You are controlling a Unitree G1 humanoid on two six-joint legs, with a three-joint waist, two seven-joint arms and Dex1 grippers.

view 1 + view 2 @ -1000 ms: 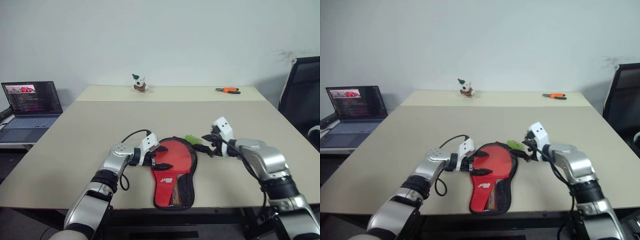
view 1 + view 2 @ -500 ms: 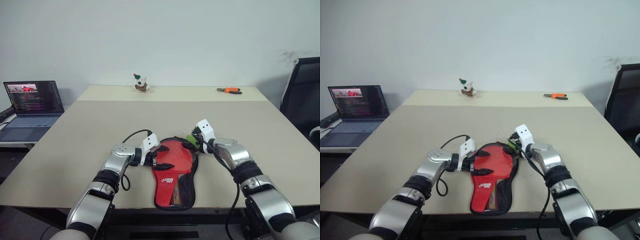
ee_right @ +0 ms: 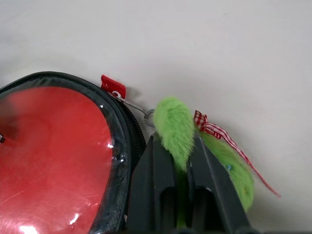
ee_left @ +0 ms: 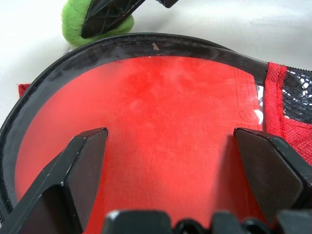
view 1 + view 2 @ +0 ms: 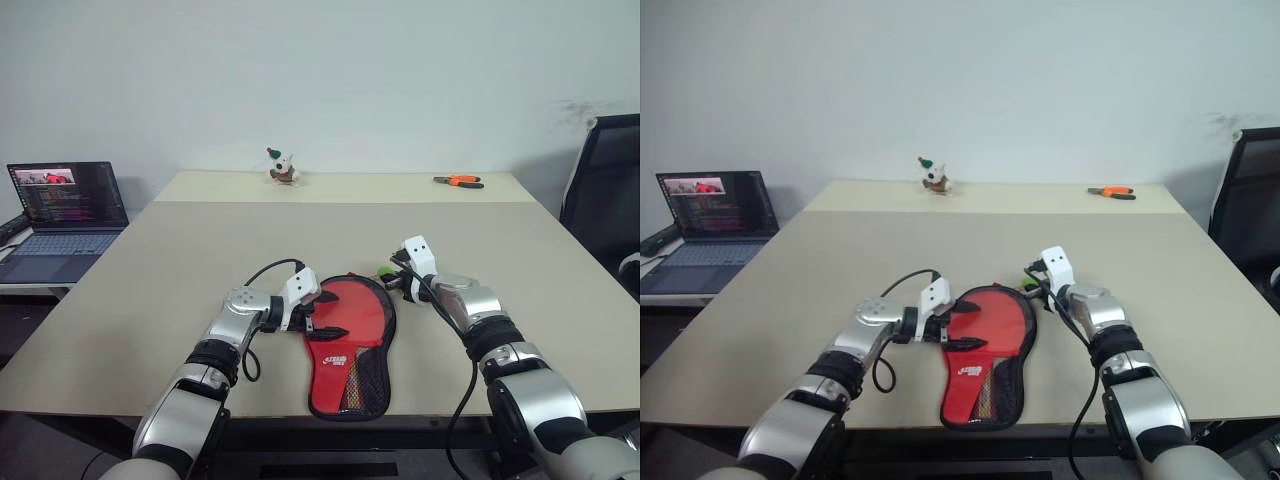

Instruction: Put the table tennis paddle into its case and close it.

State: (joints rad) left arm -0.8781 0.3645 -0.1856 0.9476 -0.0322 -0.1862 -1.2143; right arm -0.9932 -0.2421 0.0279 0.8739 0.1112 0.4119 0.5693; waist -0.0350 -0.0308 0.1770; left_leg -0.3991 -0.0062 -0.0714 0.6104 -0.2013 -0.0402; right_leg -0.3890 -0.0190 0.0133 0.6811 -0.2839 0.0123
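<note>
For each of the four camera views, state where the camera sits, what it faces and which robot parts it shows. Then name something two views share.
Left eye and right eye views: on the head, looking down over the table; both arms show.
Left wrist view: on the left wrist, facing the case between its open left tool.
Right wrist view: on the right wrist; its right tool pinches the green fluffy charm.
Shared: both wrist views show the case's black rim and the charm.

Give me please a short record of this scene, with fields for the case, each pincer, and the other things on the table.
case: black and red case lies flat at the table's near edge
left pincer: left pincer open over the case's round red part
right pincer: right pincer shut on the green fluffy charm at the case's zipper pull
other things: small toy figure and orange pliers at the far edge
beside table: open laptop
</note>
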